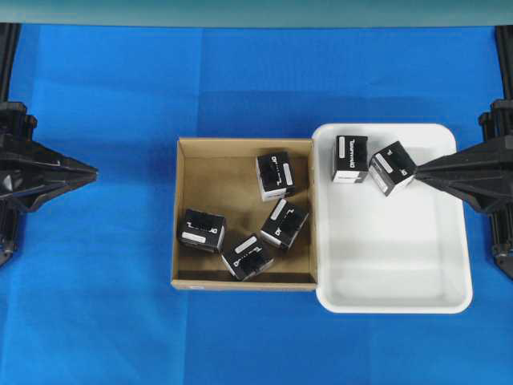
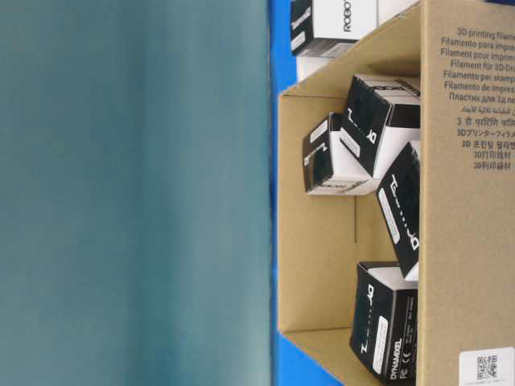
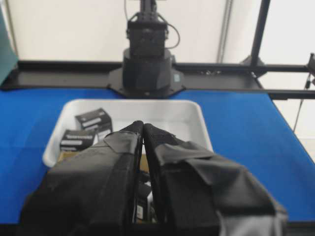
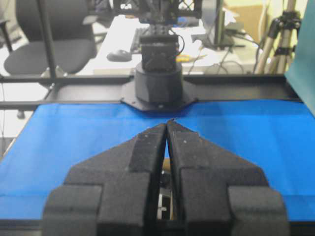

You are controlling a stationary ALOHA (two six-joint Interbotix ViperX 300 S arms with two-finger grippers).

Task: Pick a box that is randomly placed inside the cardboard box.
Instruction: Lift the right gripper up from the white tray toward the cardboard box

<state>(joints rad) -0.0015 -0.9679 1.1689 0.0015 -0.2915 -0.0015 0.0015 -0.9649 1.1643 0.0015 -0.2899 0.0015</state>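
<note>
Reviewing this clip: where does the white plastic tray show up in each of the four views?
Overhead: white tray right of centre, touching the cardboard box.
Table-level: only a white sliver at top, likely the tray.
Left wrist: centre, behind the shut left gripper.
Right wrist: not visible.
Shared landmark: the two black cartons in it.

The surface (image 1: 104,96) is covered by a bright blue cloth. A teal panel (image 2: 133,193) is seen along one edge of it. A pale wall (image 3: 64,29) is seen behind a black metal frame (image 3: 260,34). In the right wrist view, a black office chair (image 4: 49,44) is set beside a white desk (image 4: 123,44) with a computer mouse (image 4: 119,55) on it, and a tripod (image 4: 285,29) is stood at the right.
</note>
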